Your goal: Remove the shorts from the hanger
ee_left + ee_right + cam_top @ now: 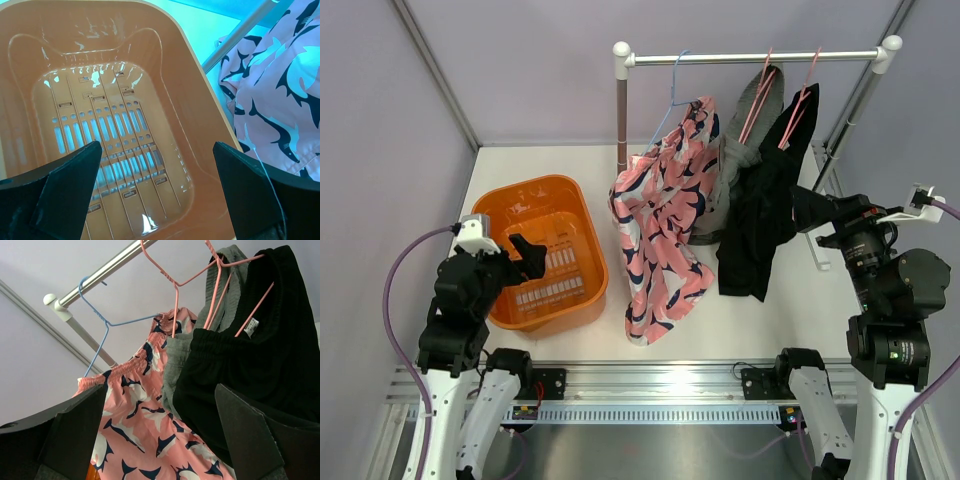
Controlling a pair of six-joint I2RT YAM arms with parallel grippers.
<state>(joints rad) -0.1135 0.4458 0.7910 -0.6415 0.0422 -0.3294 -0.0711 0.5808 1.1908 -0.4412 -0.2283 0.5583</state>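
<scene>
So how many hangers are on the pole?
3. One blue hanger, left, holds the pink shorts; a pink hanger, middle, the grey shorts; a second pink hanger, right, the black shorts.

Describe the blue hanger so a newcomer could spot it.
Start at the clothes rail across the back. Three hangers hook over it; the blue hanger is the leftmost, carrying the pink patterned shorts. The other two hangers are pink.
</scene>
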